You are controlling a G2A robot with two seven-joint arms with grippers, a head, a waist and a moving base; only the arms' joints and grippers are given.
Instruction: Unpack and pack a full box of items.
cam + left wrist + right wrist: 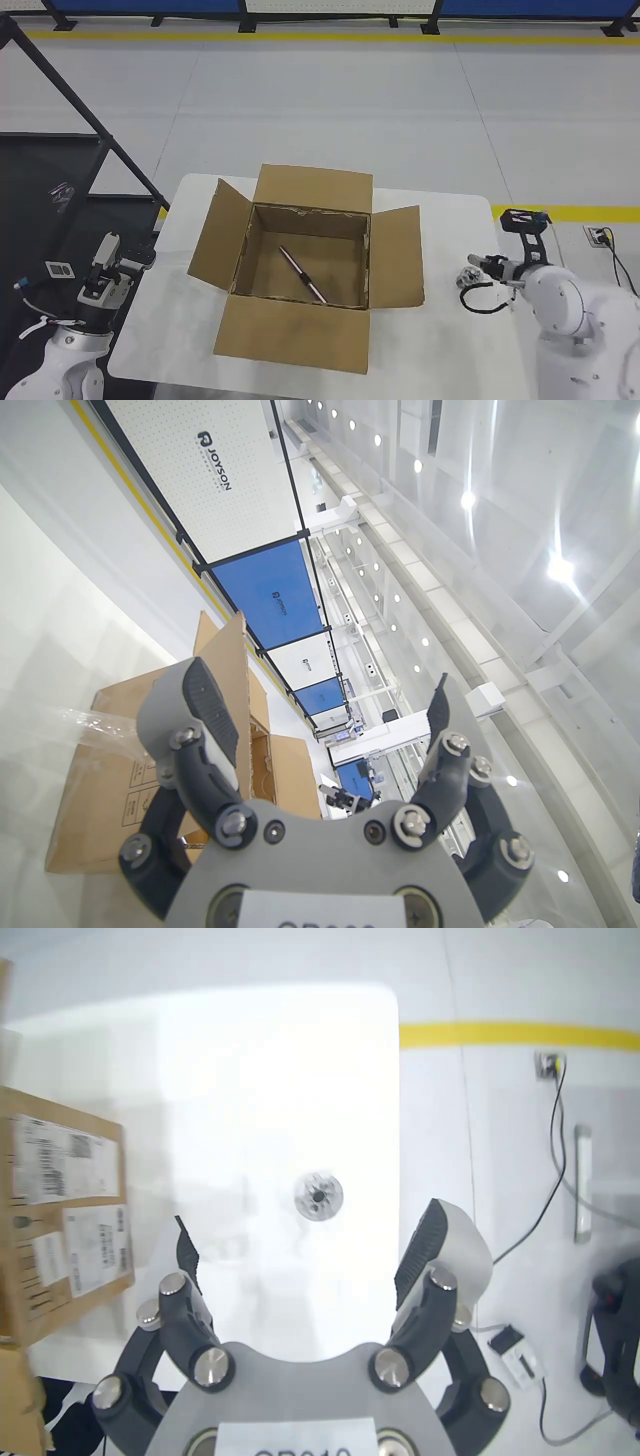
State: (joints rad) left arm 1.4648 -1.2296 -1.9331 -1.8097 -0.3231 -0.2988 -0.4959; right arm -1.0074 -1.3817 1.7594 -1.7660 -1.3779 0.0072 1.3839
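An open cardboard box (pixel 296 334) stands in the middle of the white table (pixel 450 340), all flaps folded out. One dark slim rod (pixel 303 274) lies slantwise on its floor. A small round metal part (pixel 318 1197) rests on the table to the right of the box, also in the top view as the metal part (pixel 466 277). My right gripper (pixel 307 1223) is moving fast, open, well above the table, holding nothing; in the top view the right gripper (pixel 488 270) is by the table's right edge. My left gripper (pixel 320 685) is open and empty, tilted up beside the box (pixel 95 780).
The box's right flap (pixel 396 258) lies out toward the metal part. The labelled box side (pixel 65 1208) is close to my right gripper. A black frame (pixel 70 110) stands left of the table. Cables and a floor socket (pixel 550 1064) lie right of the table.
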